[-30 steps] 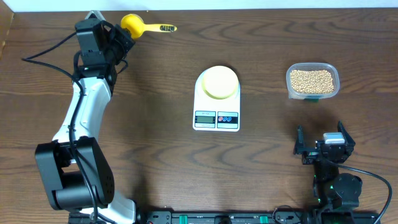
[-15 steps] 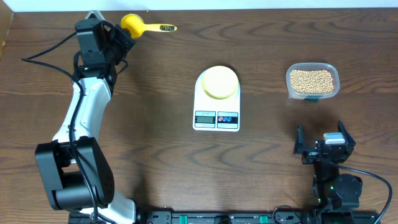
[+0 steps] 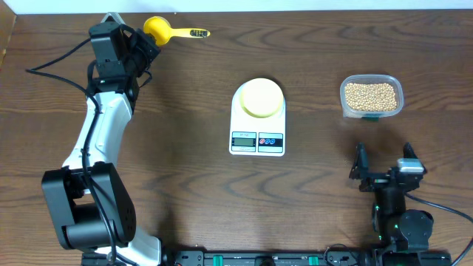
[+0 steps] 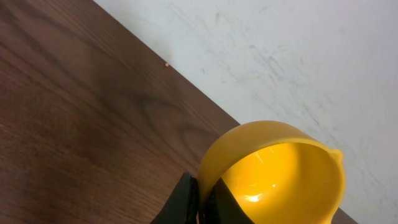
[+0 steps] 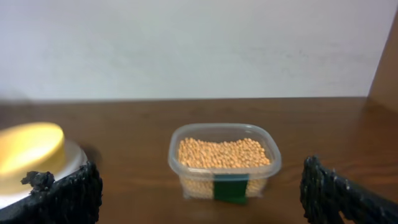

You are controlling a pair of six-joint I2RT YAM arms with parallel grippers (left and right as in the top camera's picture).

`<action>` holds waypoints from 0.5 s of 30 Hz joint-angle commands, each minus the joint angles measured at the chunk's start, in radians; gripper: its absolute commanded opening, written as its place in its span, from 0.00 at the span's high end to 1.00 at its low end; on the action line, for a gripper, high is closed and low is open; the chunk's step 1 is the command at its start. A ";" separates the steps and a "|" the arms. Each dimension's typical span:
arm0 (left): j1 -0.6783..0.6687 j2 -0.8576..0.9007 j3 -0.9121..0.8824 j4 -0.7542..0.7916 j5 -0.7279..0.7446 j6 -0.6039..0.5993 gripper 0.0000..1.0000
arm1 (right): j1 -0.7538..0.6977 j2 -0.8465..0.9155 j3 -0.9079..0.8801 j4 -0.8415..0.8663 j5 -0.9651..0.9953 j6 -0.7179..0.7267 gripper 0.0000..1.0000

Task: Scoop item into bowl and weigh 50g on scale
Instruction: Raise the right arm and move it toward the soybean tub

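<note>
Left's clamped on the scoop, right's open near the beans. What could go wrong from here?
1. The left gripper pinches the yellow scoop by its cup rim, not its handle; it may twist or slip when dug into the beans.
2. The clear container sits across the table, past the scale and bowl; the carry could clip the bowl.
3. The open right gripper isn't holding the container, so it may slide.

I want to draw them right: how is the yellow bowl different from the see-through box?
The bowl is round and pale yellow; the box is clear with rounded corners. The bowl sits on the scale; the box rests straight on the table. The box holds beans; no beans show in the bowl. Both are small containers on the same table.
</note>
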 commanded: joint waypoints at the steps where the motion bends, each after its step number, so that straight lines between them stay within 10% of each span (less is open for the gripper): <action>1: 0.000 -0.020 0.026 0.003 -0.003 -0.009 0.92 | -0.003 -0.007 -0.002 0.039 0.021 0.201 0.01; 15: 0.000 -0.020 0.026 0.003 -0.003 -0.010 0.92 | -0.003 0.017 0.026 0.185 -0.010 0.409 0.01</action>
